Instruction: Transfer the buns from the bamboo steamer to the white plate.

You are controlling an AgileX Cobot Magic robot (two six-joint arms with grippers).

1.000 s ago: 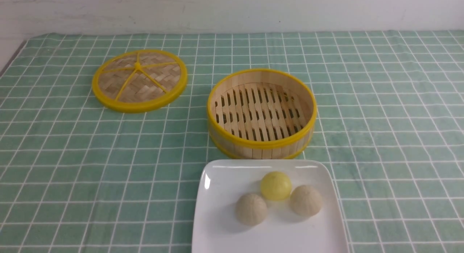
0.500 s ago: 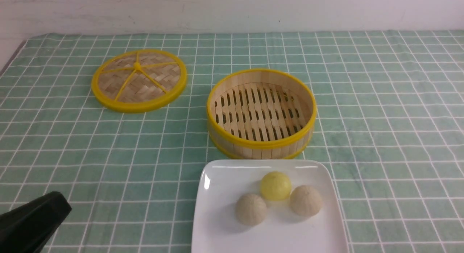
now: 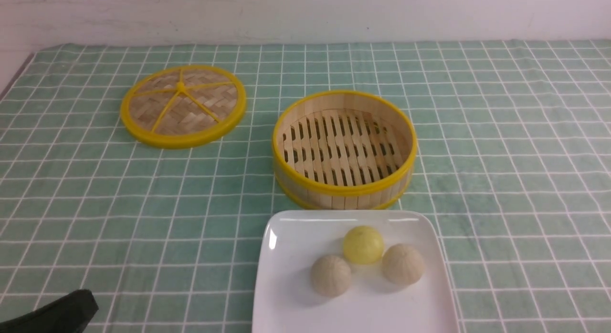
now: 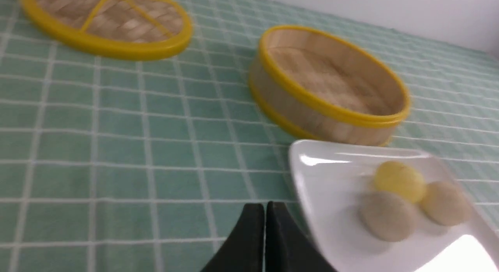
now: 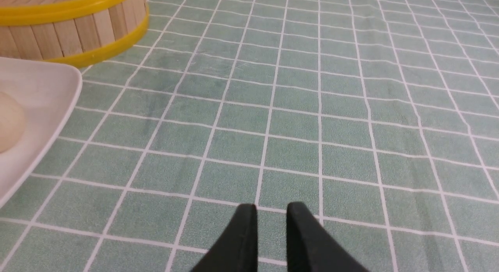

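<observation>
A: What do you have on the plate?

B: Item one, white plate [image 3: 286,295], near edge of the checked cloth [image 3: 501,180]. On it you can count three buns: a yellow bun [image 3: 363,244], a pale ribbed bun [image 3: 331,275] and a tan ribbed bun [image 3: 403,264], the yellow one just beside both.

A: And the steamer?

B: Item two, bamboo steamer [image 3: 344,190], just behind the plate, nothing on its slats. Its lid [image 3: 183,105] lies flat, well apart to the left.

A: Your grippers?

B: Left gripper [image 4: 265,213]: tips pressed together, holding nothing, above bare cloth beside the plate's corner. Right gripper [image 5: 271,215]: a narrow gap between the tips, nothing in it; whether it touches the cloth you cannot tell.
</observation>
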